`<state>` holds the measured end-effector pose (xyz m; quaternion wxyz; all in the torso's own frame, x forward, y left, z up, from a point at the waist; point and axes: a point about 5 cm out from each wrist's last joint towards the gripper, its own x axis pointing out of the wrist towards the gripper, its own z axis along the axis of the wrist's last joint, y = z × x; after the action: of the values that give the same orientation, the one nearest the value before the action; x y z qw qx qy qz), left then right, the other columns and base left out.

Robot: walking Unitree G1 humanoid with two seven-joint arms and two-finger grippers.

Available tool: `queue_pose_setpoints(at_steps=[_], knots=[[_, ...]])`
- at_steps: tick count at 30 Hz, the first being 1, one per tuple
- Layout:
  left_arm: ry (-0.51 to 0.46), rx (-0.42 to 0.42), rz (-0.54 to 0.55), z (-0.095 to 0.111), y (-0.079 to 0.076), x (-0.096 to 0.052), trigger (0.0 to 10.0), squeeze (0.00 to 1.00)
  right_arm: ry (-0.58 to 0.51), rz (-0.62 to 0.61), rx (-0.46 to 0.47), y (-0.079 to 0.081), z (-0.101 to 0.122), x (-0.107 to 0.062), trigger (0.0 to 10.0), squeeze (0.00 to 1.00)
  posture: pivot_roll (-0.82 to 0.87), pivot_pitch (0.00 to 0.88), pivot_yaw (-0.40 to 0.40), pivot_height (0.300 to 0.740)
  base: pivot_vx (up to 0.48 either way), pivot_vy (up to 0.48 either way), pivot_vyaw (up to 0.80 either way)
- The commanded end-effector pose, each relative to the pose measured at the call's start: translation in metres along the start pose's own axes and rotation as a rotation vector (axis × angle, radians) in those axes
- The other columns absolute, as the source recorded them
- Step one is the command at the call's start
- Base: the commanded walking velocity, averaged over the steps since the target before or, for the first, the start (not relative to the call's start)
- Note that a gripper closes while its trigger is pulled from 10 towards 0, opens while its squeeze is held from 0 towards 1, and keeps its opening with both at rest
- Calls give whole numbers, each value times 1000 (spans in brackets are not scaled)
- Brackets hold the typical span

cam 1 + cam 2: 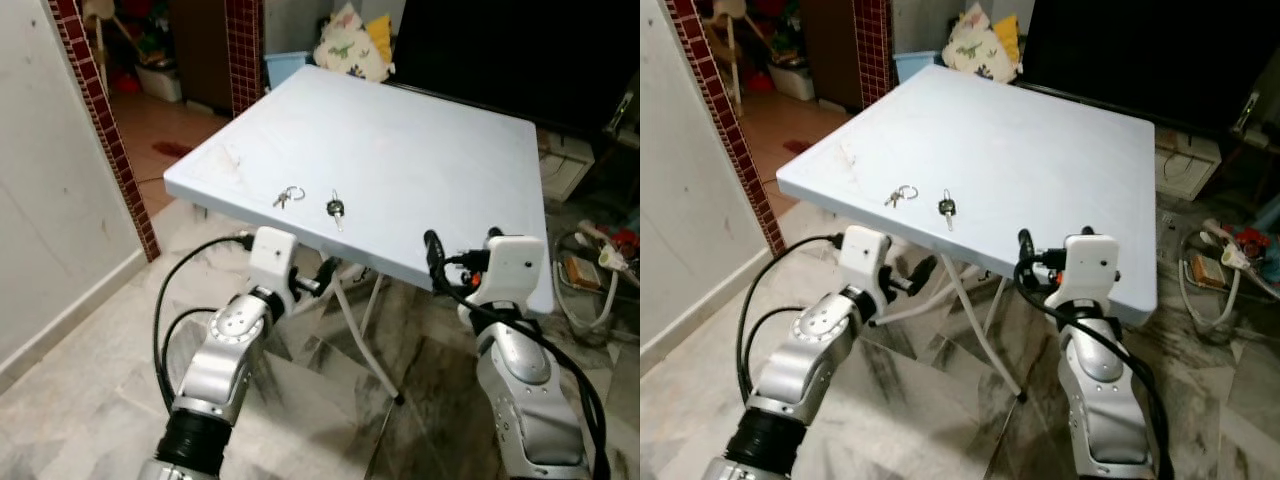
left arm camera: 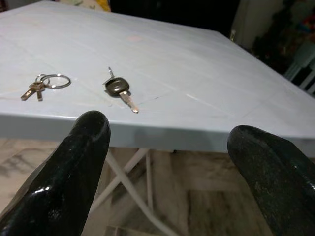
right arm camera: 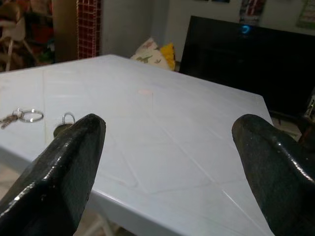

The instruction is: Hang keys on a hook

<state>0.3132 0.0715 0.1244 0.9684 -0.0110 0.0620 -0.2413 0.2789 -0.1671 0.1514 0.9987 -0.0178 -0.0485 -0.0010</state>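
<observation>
I'm facing a pale blue folding table [image 1: 400, 150], with both arms raised at its near edge. 2 sets of keys lie close to that edge. On my left is a small bunch on a ring [image 1: 289, 196], and just to its right, slightly apart, a single key with a black head [image 1: 335, 209].

My left gripper [image 2: 167, 162] sits a little above and short of the table edge, roughly in line with the black-headed key. Its 2 fingers [image 2: 74, 167] are spread wide with nothing between them.

My right gripper [image 3: 167, 162] is further right along the same edge, higher than the tabletop, well apart from both sets of keys. Its fingers [image 3: 64, 167] are also wide apart and empty.

Past the far corner of the table I see a patterned cushion [image 1: 348, 45], and a red brick pillar [image 1: 105, 120] stands on the left. The floor [image 1: 90, 400] is marbled tile.
</observation>
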Motion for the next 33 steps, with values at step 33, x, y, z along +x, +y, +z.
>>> queue_pose_setpoints(at_steps=[33], knots=[[-48,-33,60,8,9,3,10000,0,-33,38,-1,9,6,3,10000,0,26,0,-71,740,0,-41,522]])
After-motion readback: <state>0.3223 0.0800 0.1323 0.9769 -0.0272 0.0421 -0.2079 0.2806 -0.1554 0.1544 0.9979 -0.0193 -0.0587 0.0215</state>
